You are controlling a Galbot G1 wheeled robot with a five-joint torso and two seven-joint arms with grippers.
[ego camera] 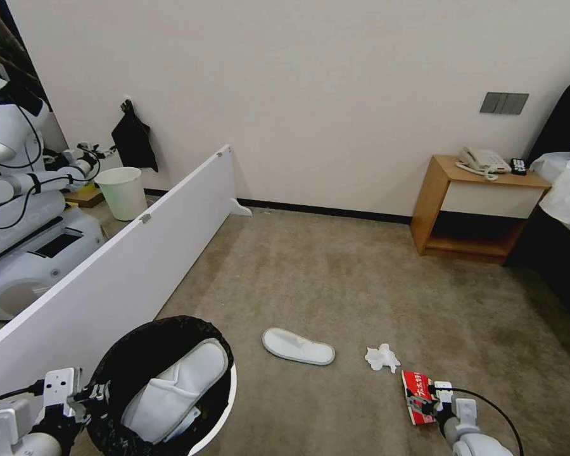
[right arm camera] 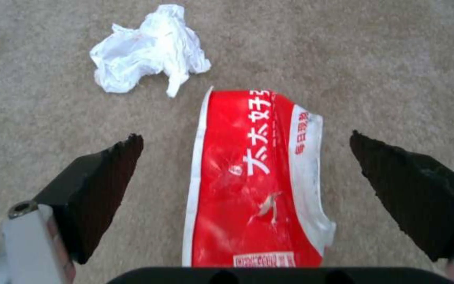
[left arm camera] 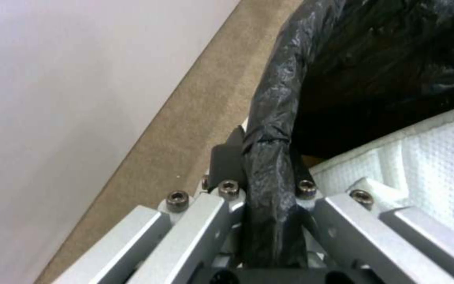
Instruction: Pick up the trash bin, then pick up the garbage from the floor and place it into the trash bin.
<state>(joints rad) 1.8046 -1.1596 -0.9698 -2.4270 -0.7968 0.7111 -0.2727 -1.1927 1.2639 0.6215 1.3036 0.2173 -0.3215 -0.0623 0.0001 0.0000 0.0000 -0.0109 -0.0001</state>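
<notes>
The trash bin [ego camera: 225,405], white with a black bag over its rim, hangs at the lower left of the head view. My left gripper [ego camera: 88,398] is shut on its bagged rim [left arm camera: 269,185]. A white slipper [ego camera: 171,389] lies inside the bin [left arm camera: 427,157]. On the carpet lie another white slipper [ego camera: 297,346], a crumpled white tissue [ego camera: 382,358] and a red-white packet [ego camera: 417,394]. My right gripper [ego camera: 432,404] hovers open just over the packet [right arm camera: 253,177], one finger on each side of it, with the tissue [right arm camera: 151,49] just beyond.
A long white board [ego camera: 126,266] stands on edge along the left. Behind it are another robot [ego camera: 25,209] and an unlined pale bin [ego camera: 123,192]. A wooden bedside table [ego camera: 478,206] with a phone stands by the far wall, with a dark bed at the right edge.
</notes>
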